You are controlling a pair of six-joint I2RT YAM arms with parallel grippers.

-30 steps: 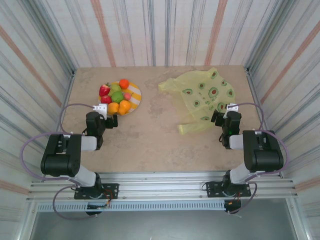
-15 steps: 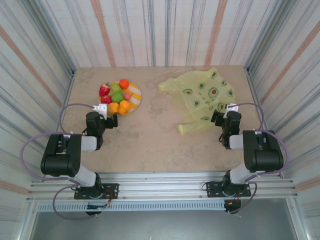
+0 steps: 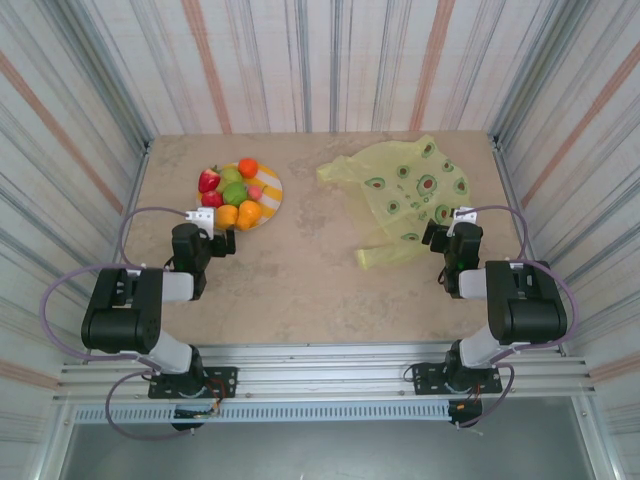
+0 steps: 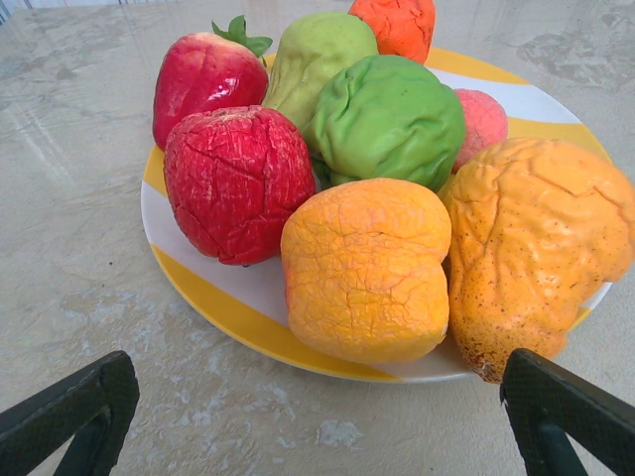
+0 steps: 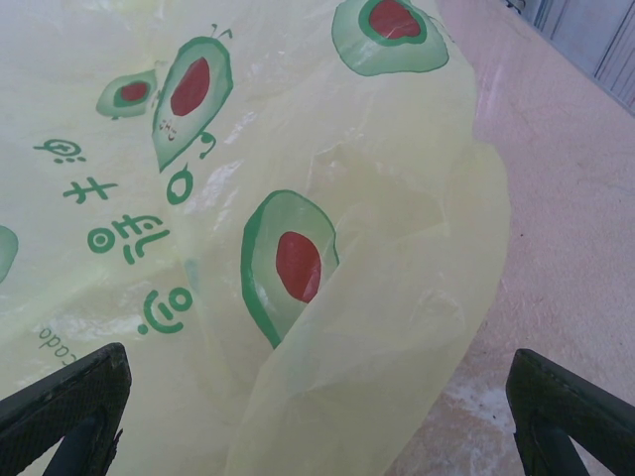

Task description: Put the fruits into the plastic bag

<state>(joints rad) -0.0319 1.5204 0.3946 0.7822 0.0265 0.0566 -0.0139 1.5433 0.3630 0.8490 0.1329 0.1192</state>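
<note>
The fruits lie heaped on a yellow-and-white striped plate [image 3: 268,190] at the table's left. In the left wrist view I see a red strawberry, a round red apple-like piece, a green pear-like piece [image 4: 316,55], a green round one [image 4: 389,119], an orange one [image 4: 399,24], a small pink one [image 4: 484,119] and two yellow-orange ones [image 4: 365,268]. My left gripper [image 4: 317,436] [image 3: 226,240] stands open just short of the plate's near rim, holding nothing. The plastic bag [image 3: 410,190] [image 5: 298,248] lies flat at the right. My right gripper [image 5: 317,436] [image 3: 433,236] is open at its near edge.
Striped walls close in the table on three sides. Bare tabletop [image 3: 300,260] stretches between the plate and the bag. A twisted bag handle [image 3: 372,256] points toward the middle. Purple cables [image 3: 140,215] loop beside both arms.
</note>
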